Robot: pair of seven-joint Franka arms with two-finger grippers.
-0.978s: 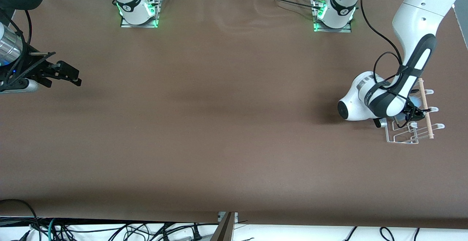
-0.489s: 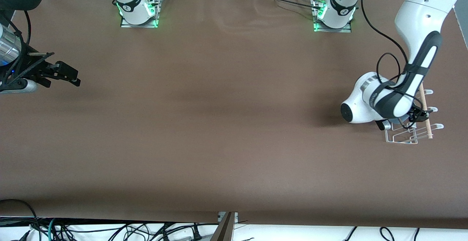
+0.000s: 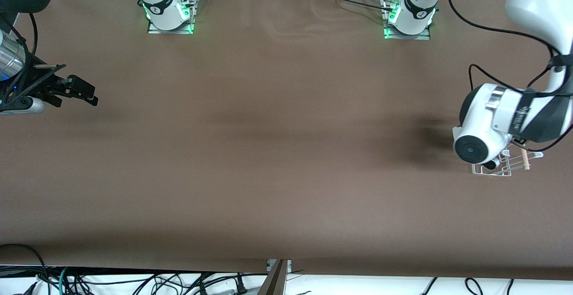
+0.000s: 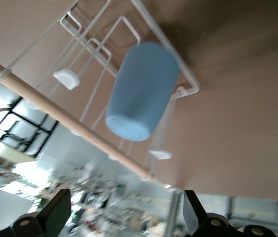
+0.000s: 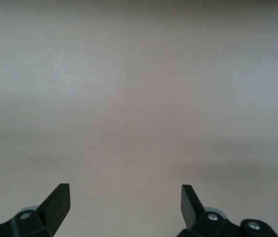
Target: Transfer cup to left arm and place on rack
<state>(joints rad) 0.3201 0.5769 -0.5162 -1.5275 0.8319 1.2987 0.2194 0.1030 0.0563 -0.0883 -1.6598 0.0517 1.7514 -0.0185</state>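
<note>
Rack: I count one white wire rack (image 3: pixel 492 169) at the left arm's end of the table, nearer the front camera than anything else on the brown table (image 3: pixel 268 151). In the front view the left arm (image 3: pixel 515 116) covers most of it.
Rack parts: from the left wrist view I count one wooden dowel (image 4: pixel 64 121) across the rack (image 4: pixel 143 24), and more than three white-tipped prongs, two of them clear (image 4: pixel 66 79).
Cup: one light-blue cup (image 4: pixel 141 91), mouth down on the rack, tilted, its closed base toward the wrist camera. It sits among the wire loops, just beside the dowel. I cannot see it in the front view.
Left gripper: one, its two fingers spread wide and holding nothing (image 4: pixel 124 217); the cup stands apart from both fingertips (image 4: pixel 59 205). The gripper is over the rack.
Right gripper: one, waiting over the right arm's end of the table (image 3: pixel 80 91). From its wrist view I see two fingers parted (image 5: pixel 124 202), bare table between them.
Arm bases: two, green-lit, along the table edge farthest from the front camera (image 3: pixel 170 13).
</note>
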